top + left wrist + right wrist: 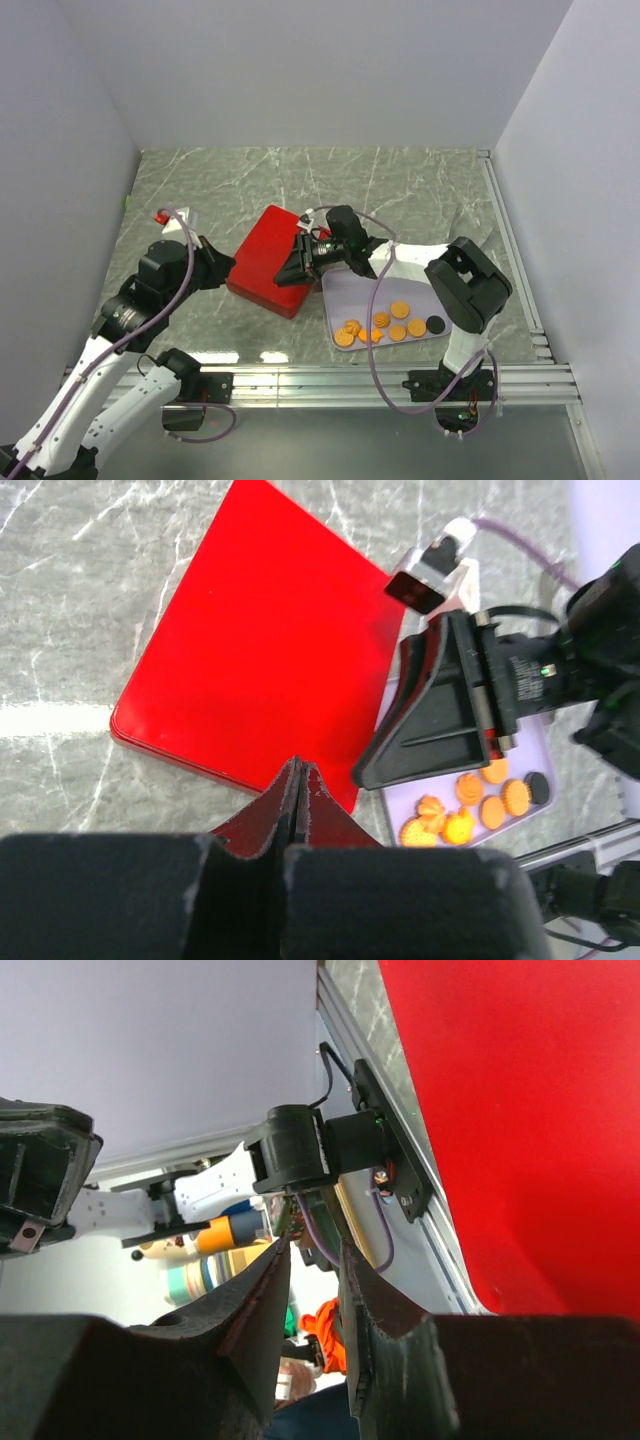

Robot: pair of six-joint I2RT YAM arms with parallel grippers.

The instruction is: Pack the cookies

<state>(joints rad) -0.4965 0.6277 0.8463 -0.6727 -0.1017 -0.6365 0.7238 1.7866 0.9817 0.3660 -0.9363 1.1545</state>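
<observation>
Several orange cookies [385,325] and one black one [435,324] lie on the near part of a pale lavender tray [400,275]. In the left wrist view the cookies [470,805] show past the box. A flat red box [262,258] lies left of the tray. My left gripper [225,270] is at the box's left side, shut with nothing between its fingers; its tips [297,770] sit by the left edge of the red box [260,630]. My right gripper [292,270] hangs over the box's right edge, slightly open and holding nothing [315,1255]; the red box [520,1110] lies beside its fingers.
A small red-and-white camera [162,217] sits on the left arm's wrist. Grey walls close off the left, back and right. An aluminium rail [380,380] runs along the near edge. The right arm's cable [375,300] loops over the tray.
</observation>
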